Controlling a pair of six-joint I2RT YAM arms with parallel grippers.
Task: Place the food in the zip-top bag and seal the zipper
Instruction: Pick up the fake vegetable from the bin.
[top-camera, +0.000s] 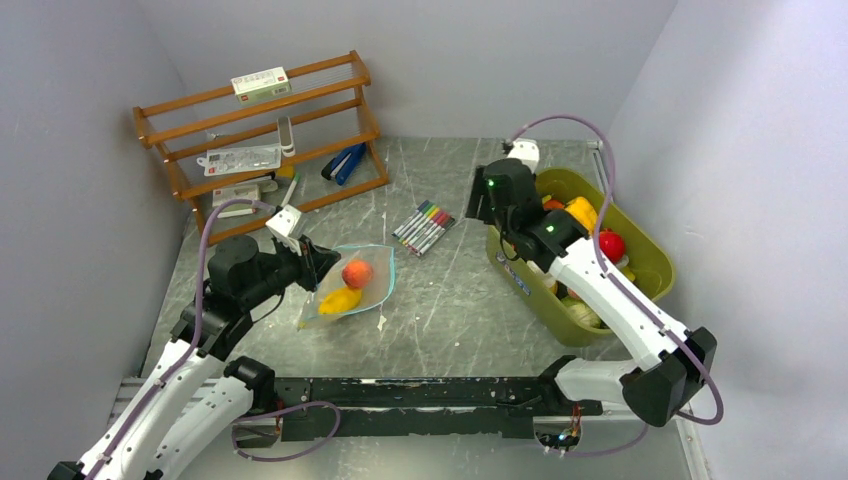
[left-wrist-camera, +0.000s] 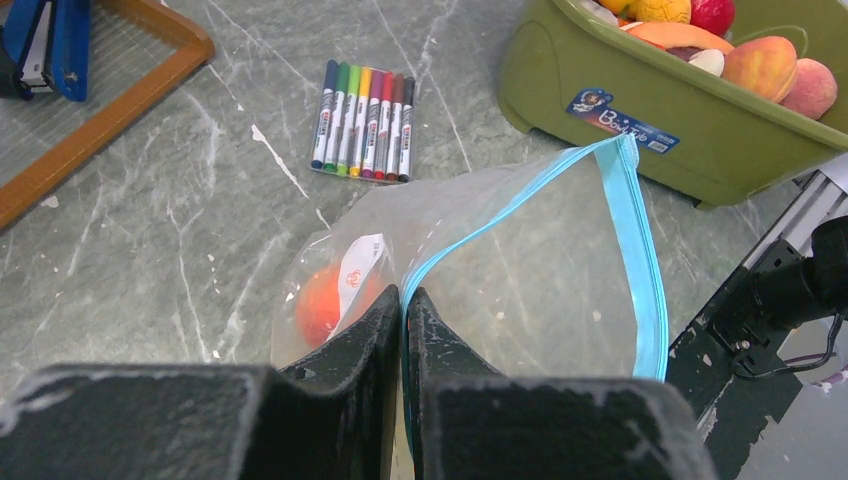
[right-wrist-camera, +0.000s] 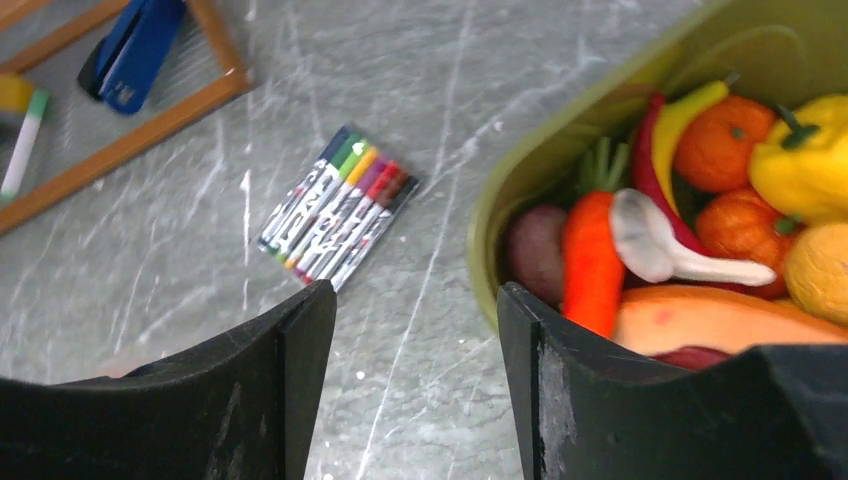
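Note:
The clear zip-top bag (top-camera: 362, 283) hangs from my left gripper with its mouth open. It holds a red-orange peach (top-camera: 357, 272) and a yellow fruit (top-camera: 340, 300). My left gripper (top-camera: 321, 267) is shut on the bag's mouth edge; in the left wrist view its jaws (left-wrist-camera: 403, 302) pinch the teal zipper strip (left-wrist-camera: 630, 240), with the peach (left-wrist-camera: 318, 303) behind the white label (left-wrist-camera: 358, 272). My right gripper (top-camera: 482, 208) hovers open and empty by the back-left rim of the olive tub (top-camera: 610, 300). In the right wrist view (right-wrist-camera: 415, 310) a carrot (right-wrist-camera: 592, 262), a white piece (right-wrist-camera: 655, 243) and a yellow pepper (right-wrist-camera: 805, 160) lie in the tub.
A row of coloured marker pens (top-camera: 425, 227) lies between the bag and the tub. A wooden shelf rack (top-camera: 262, 140) with boxes and a blue stapler (top-camera: 345, 162) stands at the back left. The black rail (top-camera: 420, 395) runs along the near edge.

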